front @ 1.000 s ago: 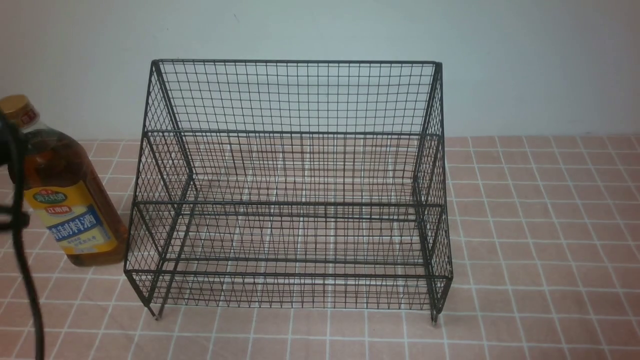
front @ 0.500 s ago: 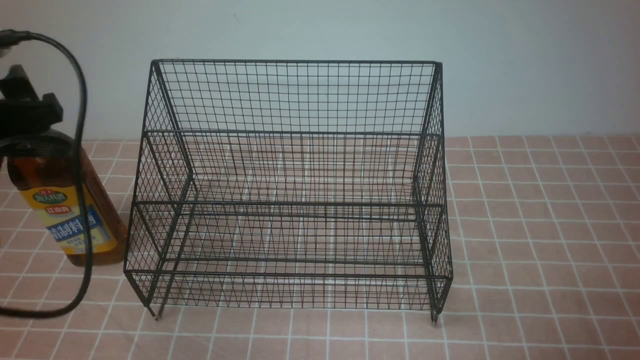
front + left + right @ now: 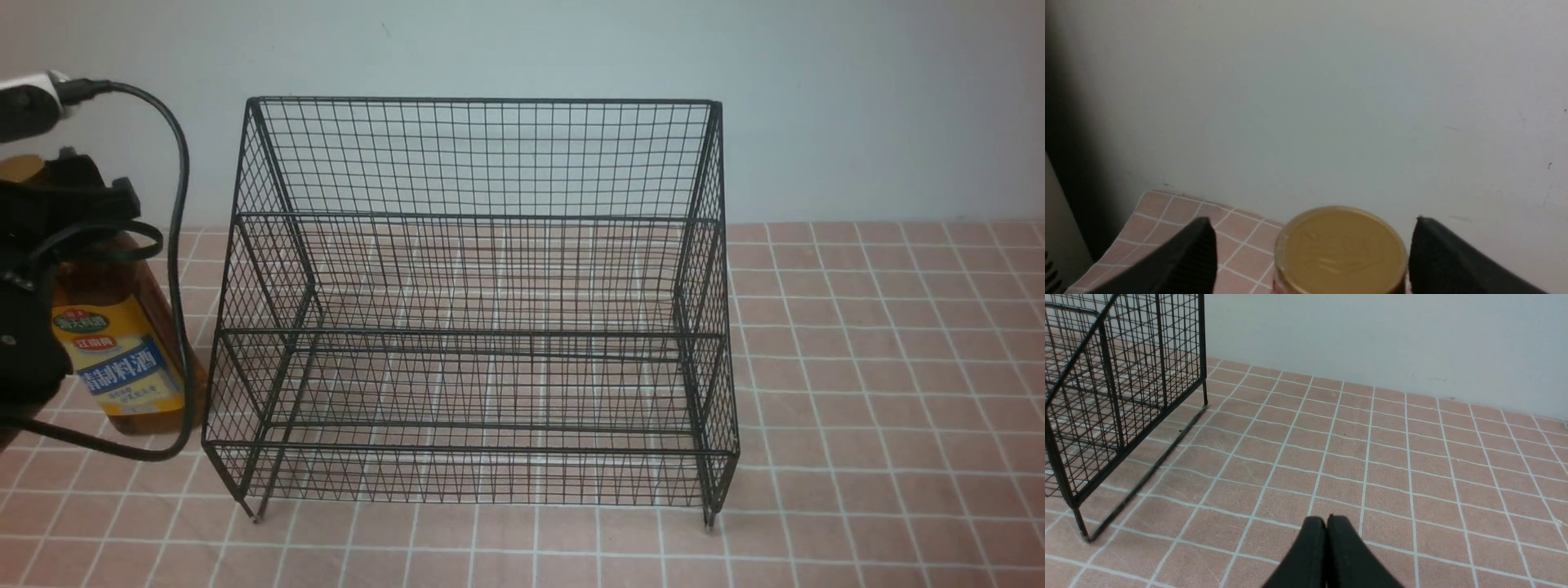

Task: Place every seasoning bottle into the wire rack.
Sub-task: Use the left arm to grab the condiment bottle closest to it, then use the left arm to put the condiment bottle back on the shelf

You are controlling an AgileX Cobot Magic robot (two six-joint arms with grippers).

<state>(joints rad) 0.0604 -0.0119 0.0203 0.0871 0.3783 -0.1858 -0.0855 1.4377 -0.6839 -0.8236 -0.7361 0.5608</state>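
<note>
The seasoning bottle [image 3: 122, 359] stands upright on the tiled table just left of the wire rack [image 3: 482, 327], its yellow label facing me. My left gripper [image 3: 82, 200] sits at the bottle's top and hides the neck and cap in the front view. In the left wrist view the gold cap [image 3: 1341, 249] lies between the black fingers [image 3: 1188, 257] of my open left gripper [image 3: 1312, 222], with a clear gap on one side. Both tiers of the rack hold nothing. My right gripper [image 3: 1327, 519] is shut, low over bare tiles beside the rack's end [image 3: 1106, 396].
A black cable [image 3: 175, 245] loops from the left arm down in front of the bottle and close to the rack's left side. A pale wall [image 3: 816, 98] rises right behind the rack and bottle. Pink tiles [image 3: 882, 392] spread to the rack's right.
My left arm has come in from the left edge and settled over the bottle's cap, its jaws opening wide. The cable swung right with it. Bottle and rack have stayed put.
</note>
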